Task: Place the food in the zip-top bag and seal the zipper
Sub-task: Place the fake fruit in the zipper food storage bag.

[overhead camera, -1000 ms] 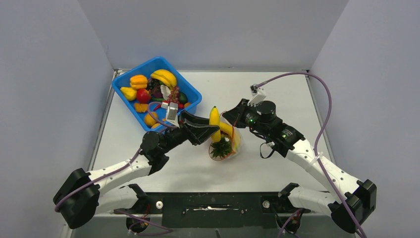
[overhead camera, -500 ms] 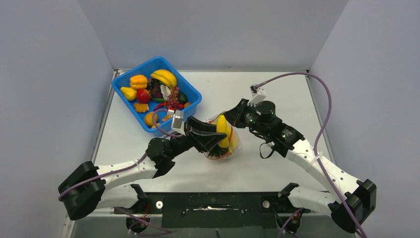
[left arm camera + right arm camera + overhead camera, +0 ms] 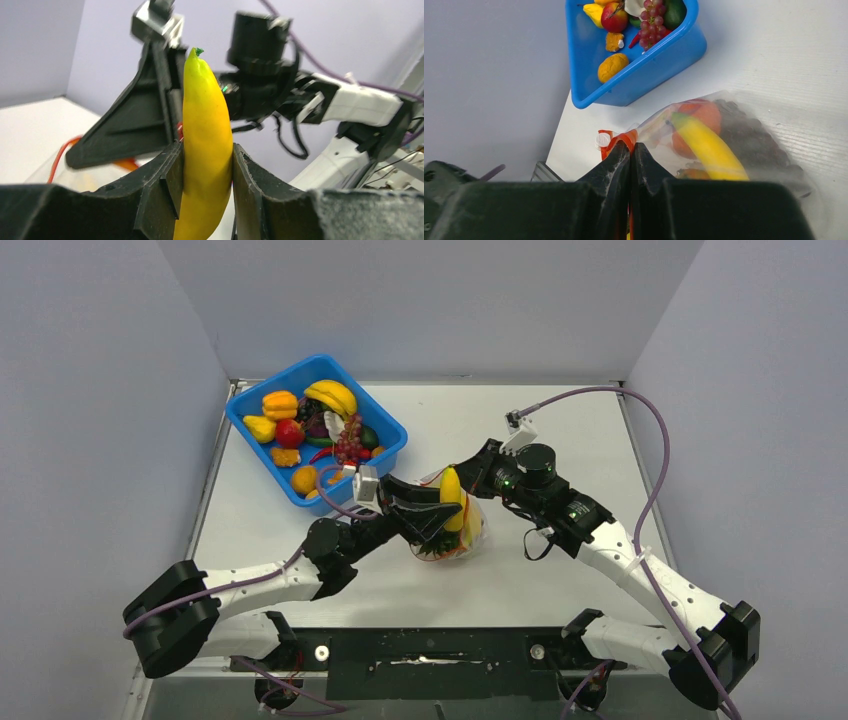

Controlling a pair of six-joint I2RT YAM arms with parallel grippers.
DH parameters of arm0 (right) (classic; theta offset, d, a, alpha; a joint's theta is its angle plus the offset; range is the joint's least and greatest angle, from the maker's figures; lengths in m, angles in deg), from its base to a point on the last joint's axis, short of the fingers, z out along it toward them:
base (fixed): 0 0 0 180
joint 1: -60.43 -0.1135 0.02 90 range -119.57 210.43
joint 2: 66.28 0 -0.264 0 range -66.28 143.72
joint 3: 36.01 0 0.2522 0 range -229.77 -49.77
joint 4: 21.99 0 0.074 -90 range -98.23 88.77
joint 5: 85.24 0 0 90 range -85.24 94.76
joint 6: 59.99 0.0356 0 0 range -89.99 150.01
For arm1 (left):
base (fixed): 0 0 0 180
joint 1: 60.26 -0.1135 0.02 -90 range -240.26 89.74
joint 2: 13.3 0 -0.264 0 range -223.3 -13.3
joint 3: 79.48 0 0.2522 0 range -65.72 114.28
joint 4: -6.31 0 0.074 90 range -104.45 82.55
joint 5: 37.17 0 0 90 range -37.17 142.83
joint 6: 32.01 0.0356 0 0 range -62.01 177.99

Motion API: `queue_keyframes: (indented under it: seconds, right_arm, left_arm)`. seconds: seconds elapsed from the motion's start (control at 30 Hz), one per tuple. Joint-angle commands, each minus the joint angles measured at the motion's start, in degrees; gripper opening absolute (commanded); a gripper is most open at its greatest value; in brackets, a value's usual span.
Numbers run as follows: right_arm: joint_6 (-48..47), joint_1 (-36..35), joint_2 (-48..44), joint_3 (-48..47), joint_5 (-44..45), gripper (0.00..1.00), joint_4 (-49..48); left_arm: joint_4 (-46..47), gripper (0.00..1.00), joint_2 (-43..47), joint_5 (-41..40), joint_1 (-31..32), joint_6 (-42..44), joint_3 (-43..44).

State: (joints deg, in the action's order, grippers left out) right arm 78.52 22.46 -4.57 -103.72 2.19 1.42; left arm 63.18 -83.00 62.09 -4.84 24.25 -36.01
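Note:
My left gripper [image 3: 440, 512] is shut on a yellow banana [image 3: 451, 496], which stands upright between the fingers in the left wrist view [image 3: 206, 145], at the mouth of the clear zip-top bag [image 3: 466, 537]. The bag holds a pineapple and other food. My right gripper [image 3: 470, 478] is shut on the bag's red-orange zipper strip [image 3: 624, 140] and holds the mouth up. Through the bag's wall the right wrist view shows a banana [image 3: 709, 147] and a red-orange piece. More food lies in the blue bin [image 3: 385, 445].
The blue bin stands at the back left against the left wall, with bananas [image 3: 333, 396], peppers, a tomato [image 3: 289, 432] and grapes [image 3: 350, 439] inside. Grey walls close the table on three sides. The arms' bases sit at the near edge.
My left gripper has moved slightly right with the banana, still at the bag's mouth. The right gripper has kept its hold on the zipper strip.

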Motion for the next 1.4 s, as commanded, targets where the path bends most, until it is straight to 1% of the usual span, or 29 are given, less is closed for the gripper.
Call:
queue_keyframes:
  seconds: [0.0, 0.17, 0.23, 0.3, 0.33, 0.47, 0.5, 0.6, 0.67, 0.73, 0.83, 0.93, 1.0, 1.07, 1.13, 1.23, 1.3, 1.37]
  right_arm:
    - [0.8, -0.43, -1.86, -2.82, 0.29, 0.0, -7.51]
    - [0.96, -0.42, -2.25, -2.56, 0.37, 0.0, -7.62]
    - [1.12, -0.46, -2.34, -2.56, 0.4, 0.0, -7.76]
    - [1.23, -0.44, -2.3, -2.64, 0.28, 0.0, -8.1]
    - [1.23, -0.43, -2.18, -2.71, 0.25, 0.0, -8.16]
    - [1.23, -0.43, -1.97, -2.98, 0.11, 0.0, -8.57]
    - [1.23, -0.43, -1.95, -2.97, 0.18, 0.0, -8.61]
    - [1.24, -0.41, -1.69, -3.29, 0.18, 0.0, -8.81]
    - [1.24, -0.44, -1.49, -3.45, 0.11, 0.0, -8.96]
    - [1.28, -0.43, -1.3, -3.65, 0.12, 0.0, -9.02]
    - [1.07, -0.34, -1.05, -3.94, 0.39, 0.0, -8.96]
    - [0.57, 0.02, -0.95, -4.59, 0.83, 0.0, -8.28]
    - [0.09, 0.33, -0.91, -4.95, 0.31, 0.0, -8.16]
    - [-0.56, 0.56, -0.83, -5.42, -0.72, 0.0, -7.62]
    - [-1.17, 0.63, -0.85, -5.86, -1.21, 0.0, -6.72]
    - [-1.24, 0.73, -1.02, -5.66, -1.5, 0.0, -6.77]
    - [-1.06, 0.78, -1.09, -5.4, -1.8, 0.0, -7.05]
    - [-0.89, 0.78, -0.99, -5.37, -1.97, 0.0, -7.3]
  left_arm:
    - [3.79, 0.22, -2.1, -4.26, 0.13, 1.26, -2.07]
    - [2.62, 0.23, -2.47, -5.7, 0.13, 2.03, -3.12]
    - [1.68, 0.26, -2.82, -6.48, 0.13, 2.2, -3.36]
    - [1.58, 0.34, -3.34, -7.09, 0.13, 2.03, -3.79]
    - [1.8, 0.37, -3.73, -7.41, 0.13, 1.51, -4.06]
    - [6.35, 0.4, -6.17, -9.29, 0.13, -2.54, -5.83]
    - [8.18, 0.39, -7.03, -9.4, 0.13, -3.74, -6.29]
    - [14.87, 0.26, -9.33, -8.69, 0.13, -7.19, -6.95]
    - [15.99, 0.24, -10.5, -8.04, 0.38, -9.0, -6.18]
    - [14.51, 0.25, -11.09, -7.29, 1.11, -8.11, -5.21]
    - [12.73, 0.36, -10.5, -9.18, 2.17, -6.77, -5.92]
    - [11.47, 0.45, -7.64, -9.91, 2.5, -5.95, -7.31]
    - [6.6, 0.5, -4.36, -10.03, 2.5, -4.31, -7.0]
    - [-1.19, 0.53, -0.4, -10.78, 2.58, -2.72, -6.06]
    - [-7.99, 0.54, 3.65, -12.36, 2.59, -1.41, -5.57]
    - [-12.99, 0.54, 8.18, -14.95, 2.55, -0.04, -6.03]
    - [-15.45, 0.51, 9.66, -16.1, 2.46, 0.55, -5.53]
    - [-17.36, 0.44, 10.03, -15.41, 2.41, 2.13, -4.56]
